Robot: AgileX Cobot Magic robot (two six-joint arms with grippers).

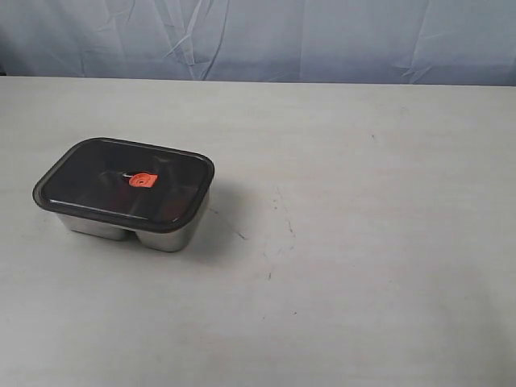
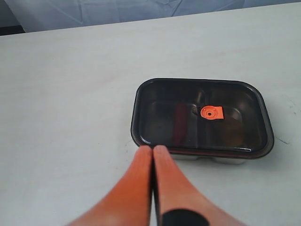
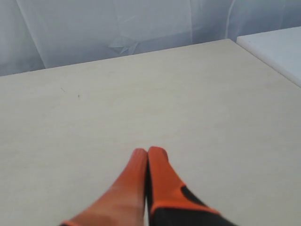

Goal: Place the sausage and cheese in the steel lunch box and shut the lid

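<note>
L gripper (image 2: 153, 149) closed, empty, steel lunch box (image 2: 221, 160) w/ lid (image 2: 164, 117) on ahead of it; R gripper (image 3: 148, 151) closed, empty.

I have the shiny rectangular stainless-steel lunch box (image 1: 165, 236) standing on the pale flat bench (image 1: 363, 258), in the left half of the exterior view. The dark translucent rectangular lid (image 1: 89, 177) sits on top and covers it fully, with the small orange valve (image 1: 142, 181) at the lid's centre. My orange-fingered left hand (image 2: 153, 150) faces one long side of the box. The matching right hand (image 3: 148, 151) is over bench alone. A blue-grey cloth backdrop (image 1: 322, 36) hangs behind the bench.
</note>
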